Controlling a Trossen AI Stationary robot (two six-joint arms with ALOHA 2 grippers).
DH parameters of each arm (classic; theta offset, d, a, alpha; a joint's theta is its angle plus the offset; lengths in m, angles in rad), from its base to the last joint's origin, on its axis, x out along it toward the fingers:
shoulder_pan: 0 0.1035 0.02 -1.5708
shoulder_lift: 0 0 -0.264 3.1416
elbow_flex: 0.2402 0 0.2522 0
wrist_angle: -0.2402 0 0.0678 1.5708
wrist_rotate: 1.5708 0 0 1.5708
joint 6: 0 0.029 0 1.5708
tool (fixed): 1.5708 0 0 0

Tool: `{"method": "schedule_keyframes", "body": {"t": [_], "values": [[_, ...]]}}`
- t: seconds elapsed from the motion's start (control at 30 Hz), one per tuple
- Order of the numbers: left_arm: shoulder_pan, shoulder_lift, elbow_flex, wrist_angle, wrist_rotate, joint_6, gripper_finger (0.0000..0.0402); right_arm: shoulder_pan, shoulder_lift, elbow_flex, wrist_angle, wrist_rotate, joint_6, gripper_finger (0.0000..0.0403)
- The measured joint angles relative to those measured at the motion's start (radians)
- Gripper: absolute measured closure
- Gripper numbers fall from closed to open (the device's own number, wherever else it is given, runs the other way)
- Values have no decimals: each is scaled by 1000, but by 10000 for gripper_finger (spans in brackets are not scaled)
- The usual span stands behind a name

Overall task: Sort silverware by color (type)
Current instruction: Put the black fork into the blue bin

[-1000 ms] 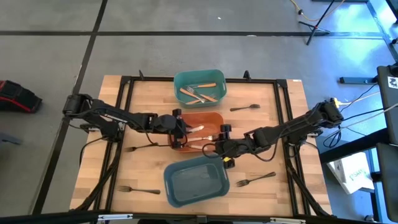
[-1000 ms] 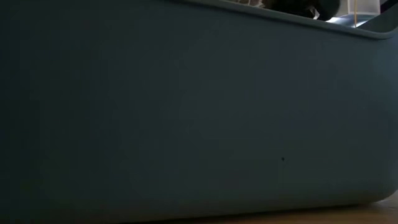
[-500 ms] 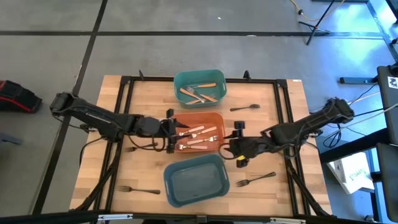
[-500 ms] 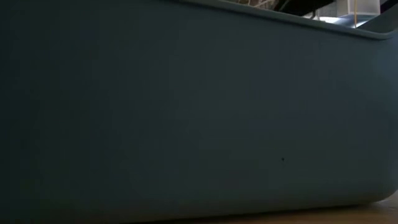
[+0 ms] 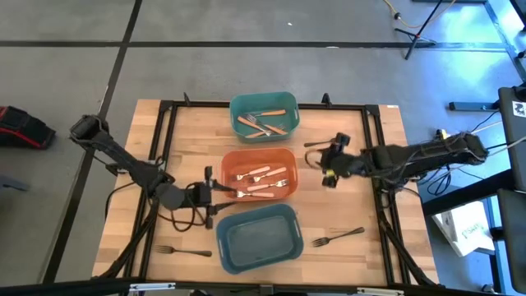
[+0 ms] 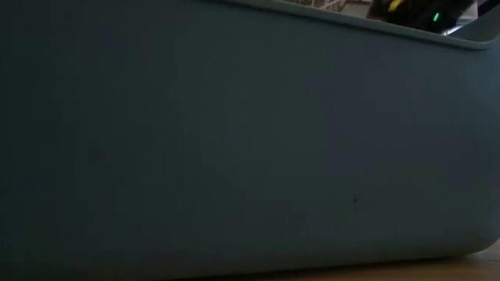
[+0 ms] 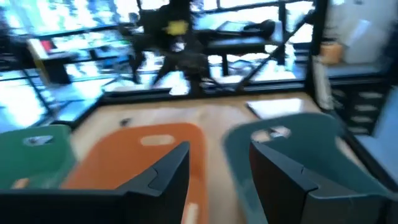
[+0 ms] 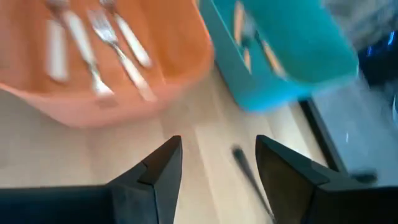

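Observation:
Cream-handled forks lie in the orange bin, seen also in the right wrist view as forks. Brown-handled forks lie in the teal bin. Dark metal forks lie flat on the table: one at the far right, one at the near right, one at the near left. My left gripper stands open off the orange bin's near left corner. My right gripper is open just right of the orange bin, above a dark fork handle.
The blue-grey bin stands at the near middle with nothing showing in it; its wall fills the low view. A black frame runs around the wooden table. Bare wood lies at the left and right of the bins.
My left gripper has drawn back from over the orange bin toward the table's near left. My right gripper has left the gap between the orange and blue-grey bins and gone toward the far right, beside the dark fork there. More cream forks show in the orange bin now.

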Motion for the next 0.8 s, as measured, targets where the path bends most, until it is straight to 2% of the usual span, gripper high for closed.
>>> {"method": "schedule_keyframes", "body": {"t": [0.17,0.4,0.67,0.8], "values": [[-48,1,0,-18,7,-7,241,-217,0,-43,-17,-66,-97,213],[-52,1,0,-20,8,-3,241,-478,76,-49,0,-111,-259,213],[-53,1,0,-20,26,-4,241,-723,213,-49,22,-345,-380,213],[-53,1,0,-20,28,-4,241,-796,294,-49,64,-395,-437,213]]}}
